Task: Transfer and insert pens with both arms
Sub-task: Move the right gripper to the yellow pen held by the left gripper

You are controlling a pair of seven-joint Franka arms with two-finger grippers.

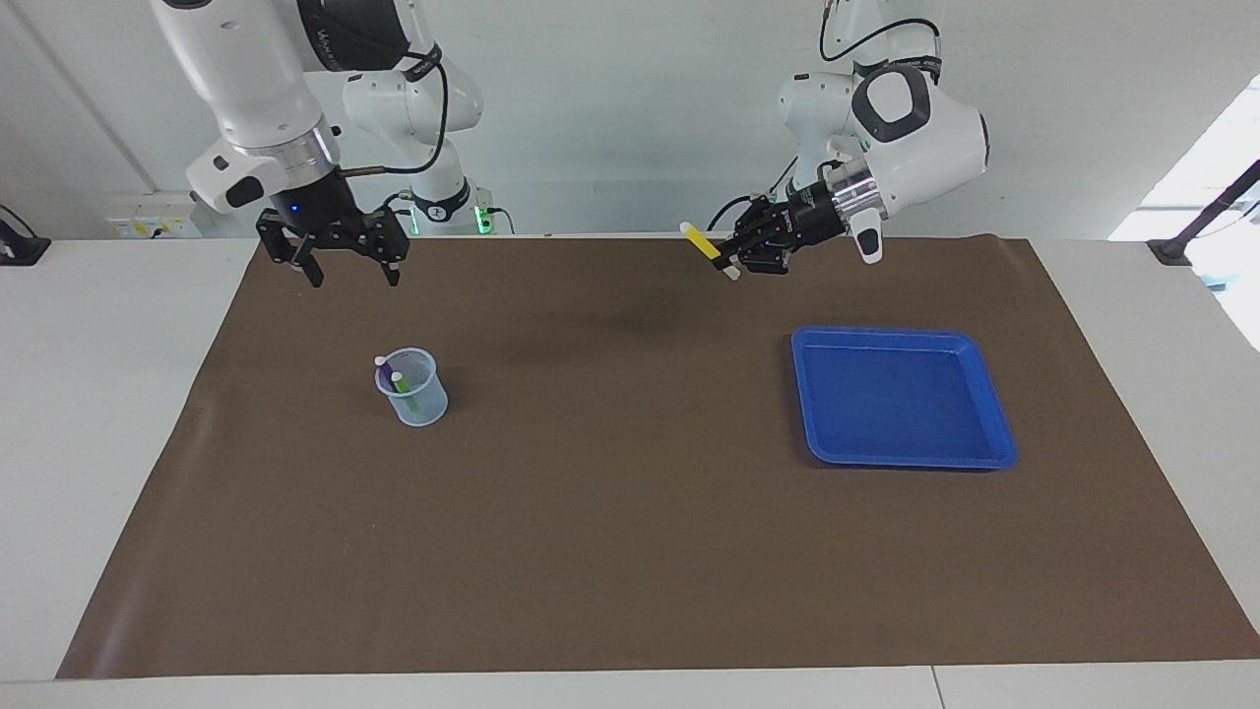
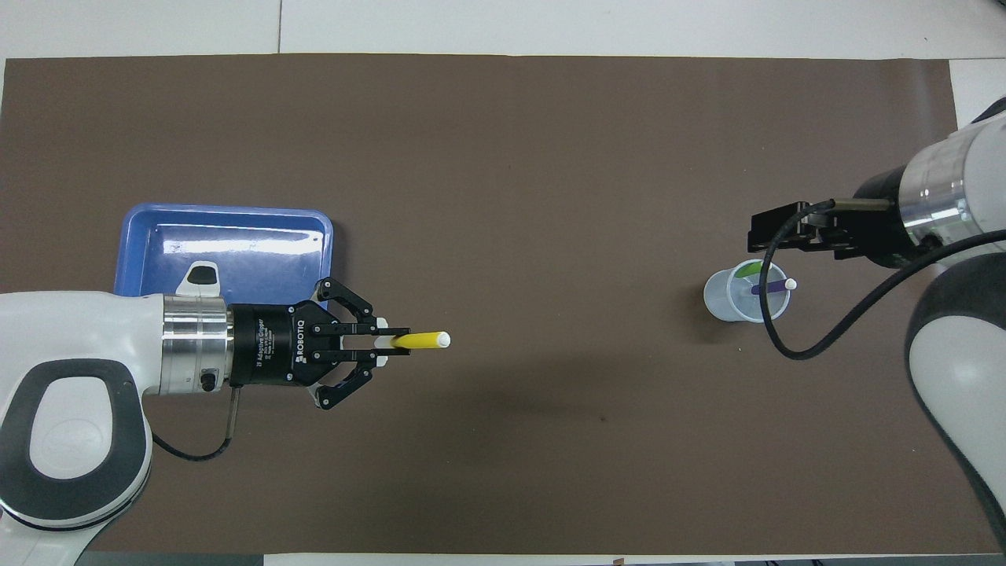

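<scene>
The handover step is judged to be in hand: the yellow pen [image 1: 703, 241] is clenched in the left gripper [image 1: 736, 259], raised in the air between the blue tray [image 1: 989, 451] and the cup [image 1: 417, 399]. The right gripper [image 1: 341, 273] is held splayed and empty above the cup (purple and green pens are already inside). A mid-air regrasp is called for next. The right gripper's fingertips are hard to see in the overhead view.

Blue tray [image 1: 901, 455] [image 2: 228, 218], clear cup [image 1: 425, 404] [image 2: 719, 300], well apart on brown mat [image 1: 630, 551] [image 2: 503, 141]
</scene>
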